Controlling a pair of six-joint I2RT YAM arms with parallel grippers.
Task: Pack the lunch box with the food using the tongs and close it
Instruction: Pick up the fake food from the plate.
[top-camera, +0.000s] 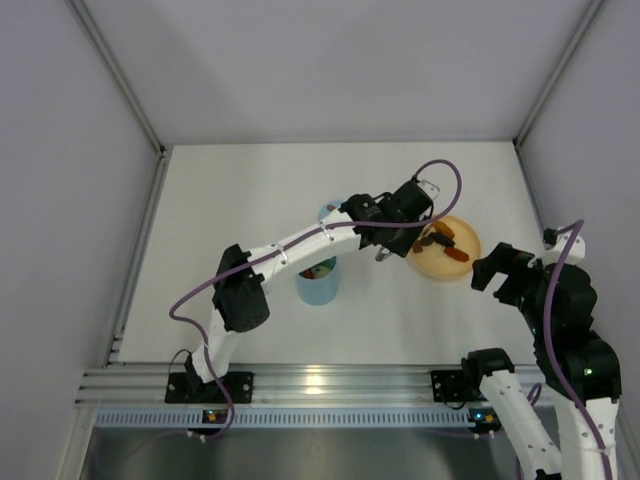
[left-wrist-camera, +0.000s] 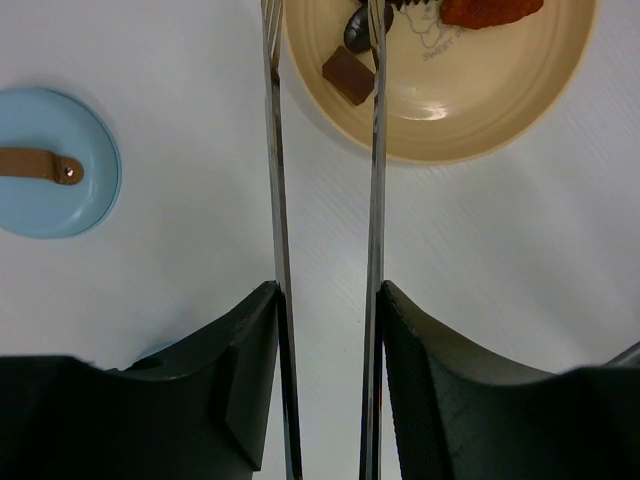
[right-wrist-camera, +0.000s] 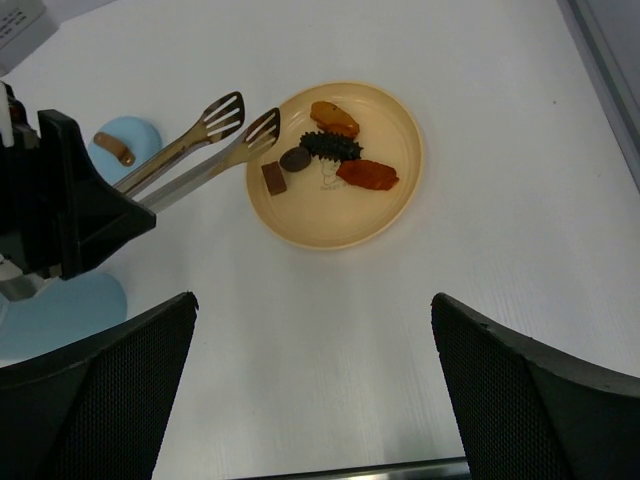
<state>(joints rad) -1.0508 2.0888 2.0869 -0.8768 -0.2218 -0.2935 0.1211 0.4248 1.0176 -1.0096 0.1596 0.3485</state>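
Left end effector (left-wrist-camera: 328, 300): closed on the tongs (left-wrist-camera: 278, 180), with one finger pressed against the outside of each arm.
Tongs: the two arms are held apart. One tip is seen over the left rim of the plate (right-wrist-camera: 335, 215) and the other just outside it. Nothing is gripped between the tips.
Right end effector (right-wrist-camera: 312, 310): the fingers are spread wide and nothing is held. It is seen at the bottom of the right wrist view, above the desk (right-wrist-camera: 500, 120).
Food (right-wrist-camera: 367, 175): five pieces are seen on the plate: orange, dark spiky, red, dark round and a brown block. The last two lie nearest the tongs tip.
Lunch box (top-camera: 318, 285): stood upright and uncovered, left of the plate in the overhead view, with coloured pieces seen inside.
Lid (left-wrist-camera: 60, 205): laid flat on the desk with its brown handle up, at the left of the left wrist view, apart from the plate.
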